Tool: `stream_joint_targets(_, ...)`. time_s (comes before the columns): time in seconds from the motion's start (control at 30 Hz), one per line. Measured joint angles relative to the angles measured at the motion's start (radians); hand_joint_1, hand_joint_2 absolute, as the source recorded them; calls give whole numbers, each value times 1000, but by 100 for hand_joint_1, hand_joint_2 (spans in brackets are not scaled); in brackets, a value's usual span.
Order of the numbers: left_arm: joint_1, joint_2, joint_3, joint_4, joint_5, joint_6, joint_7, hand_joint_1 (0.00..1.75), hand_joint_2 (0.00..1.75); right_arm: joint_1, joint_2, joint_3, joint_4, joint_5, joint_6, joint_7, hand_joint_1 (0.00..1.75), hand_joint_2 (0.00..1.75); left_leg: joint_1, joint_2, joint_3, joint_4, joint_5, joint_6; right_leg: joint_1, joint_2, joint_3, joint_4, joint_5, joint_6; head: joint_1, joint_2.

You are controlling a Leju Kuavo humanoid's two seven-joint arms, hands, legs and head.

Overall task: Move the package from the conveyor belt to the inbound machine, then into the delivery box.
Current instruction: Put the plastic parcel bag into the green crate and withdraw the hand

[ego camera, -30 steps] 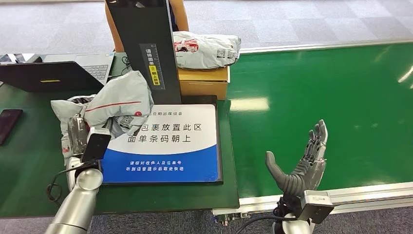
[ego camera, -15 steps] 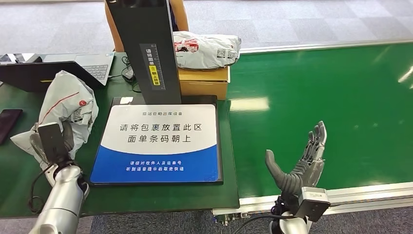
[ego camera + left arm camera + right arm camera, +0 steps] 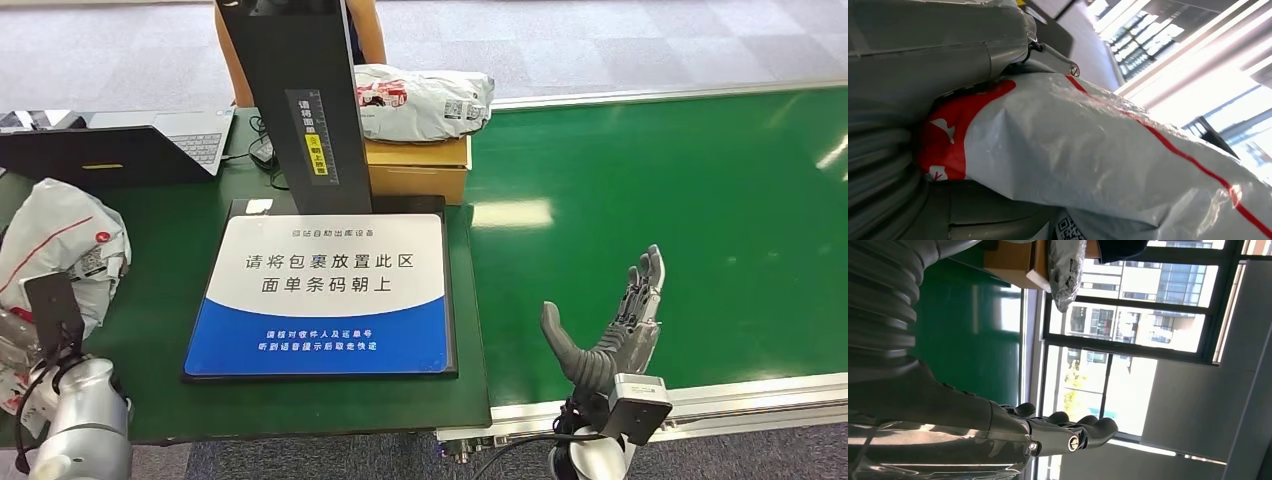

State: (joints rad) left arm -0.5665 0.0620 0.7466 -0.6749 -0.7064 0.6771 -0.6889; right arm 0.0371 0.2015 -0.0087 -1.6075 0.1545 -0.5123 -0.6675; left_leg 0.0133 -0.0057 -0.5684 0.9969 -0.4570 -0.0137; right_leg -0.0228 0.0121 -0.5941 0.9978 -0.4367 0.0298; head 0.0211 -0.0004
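Left of the scan pad (image 3: 330,290), left hand (image 3: 923,100) grips the package (image 3: 60,250), likely heading for the delivery box; right hand (image 3: 610,335) hovers empty, fingers spread, over the belt (image 3: 700,220).

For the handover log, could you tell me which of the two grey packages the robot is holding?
The package at the table's left edge, gripped by the left hand. The other package lies untouched on the cardboard box.
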Motion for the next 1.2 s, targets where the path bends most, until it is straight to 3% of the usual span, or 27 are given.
stream_joint_targets(0.1,-15,0,50,21,59,0,-7,0,175,-6,3,0,4,0,0,4,0,175,0,-1,0,0,0,0,0,-1,0,0,0,0,0,0)
stream_joint_targets(0.23,-22,0,42,47,144,-4,-8,0,0,-9,3,0,5,1,1,6,0,175,0,0,0,0,0,0,0,-1,0,0,0,0,0,0)
stream_joint_targets(0.27,-22,0,35,51,158,-6,-8,0,0,-10,4,0,6,2,1,7,0,175,0,0,0,0,0,0,0,-1,0,0,0,0,0,0)
stream_joint_targets(0.4,-12,-3,-45,53,230,-20,7,0,175,-11,5,0,8,9,2,8,0,175,0,-1,0,0,0,0,0,-1,1,0,0,0,0,0)
stream_joint_targets(0.57,13,-15,-172,15,297,-72,31,0,175,-11,7,0,8,14,2,9,0,175,0,-1,0,0,0,0,0,-1,1,0,0,0,0,0)
stream_joint_targets(0.63,32,-20,-228,-19,347,-146,43,0,87,-10,8,0,8,14,3,8,0,175,0,-1,0,0,0,0,0,-1,1,0,0,0,0,0)
stream_joint_targets(0.7,59,-26,-290,-67,441,-284,74,0,0,-8,9,0,8,15,7,6,0,175,0,0,0,0,0,0,0,-1,1,0,0,0,0,0)
stream_joint_targets(0.77,94,-29,-349,-121,553,-466,109,0,0,-6,9,-2,8,13,15,-1,0,175,0,0,1,0,0,0,0,-1,1,0,0,0,0,0)
stream_joint_targets(0.9,171,-32,-461,-240,666,-692,128,0,175,1,9,-8,7,12,31,-16,0,175,0,0,0,0,0,0,0,0,1,0,0,0,0,0)
stream_joint_targets(1.03,251,-37,-555,-388,728,-794,133,0,175,4,11,-16,7,17,48,-18,0,175,0,0,0,0,0,0,0,0,1,0,0,0,0,0)
stream_joint_targets(1.2,333,-53,-659,-550,692,-787,140,0,175,4,17,-18,7,31,72,-15,0,175,0,0,0,0,0,0,0,0,1,0,0,0,0,0)
